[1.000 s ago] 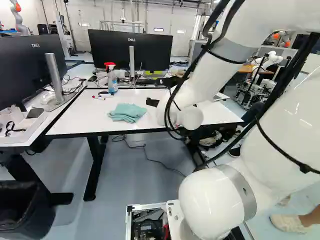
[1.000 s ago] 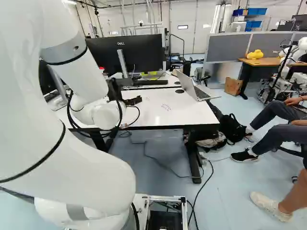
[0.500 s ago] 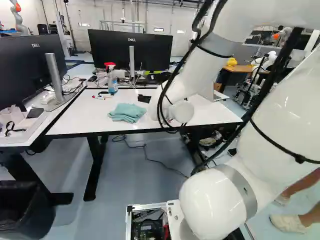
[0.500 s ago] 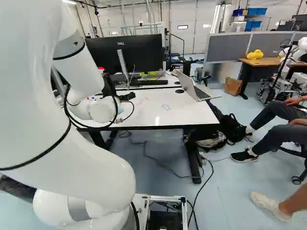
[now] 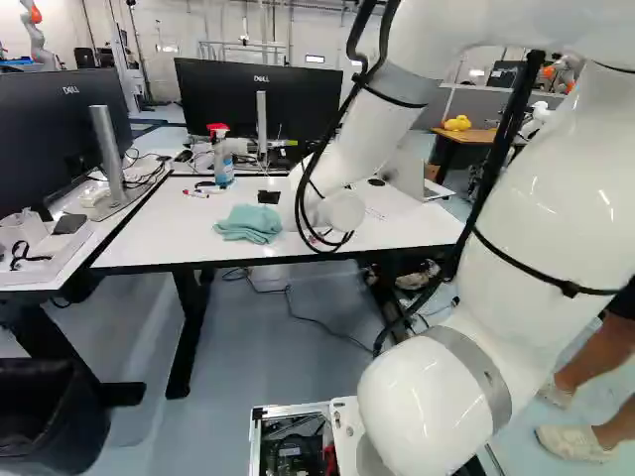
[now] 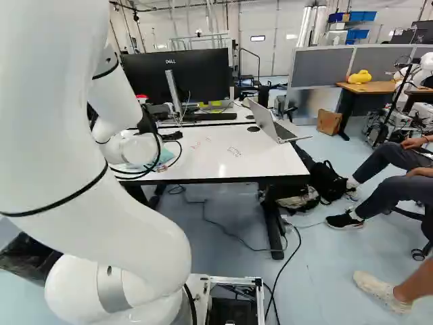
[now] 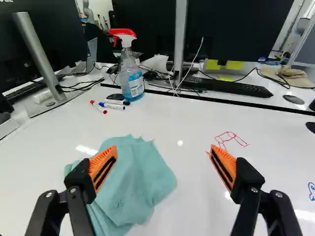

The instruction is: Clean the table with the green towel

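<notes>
Off-centre grip threatens the towel pick-up

The gripper (image 7: 163,148) is spread open and empty above the table (image 7: 192,115). The green towel (image 7: 135,179) lies crumpled on the tabletop, under one finger and partly between the two — the other finger is over bare white surface near the red drawing (image 7: 230,138). Lowering without re-centring could pin or shove the cloth, or catch only an edge. Later, a wide wipe might topple the spray bottle (image 7: 132,76).
</notes>
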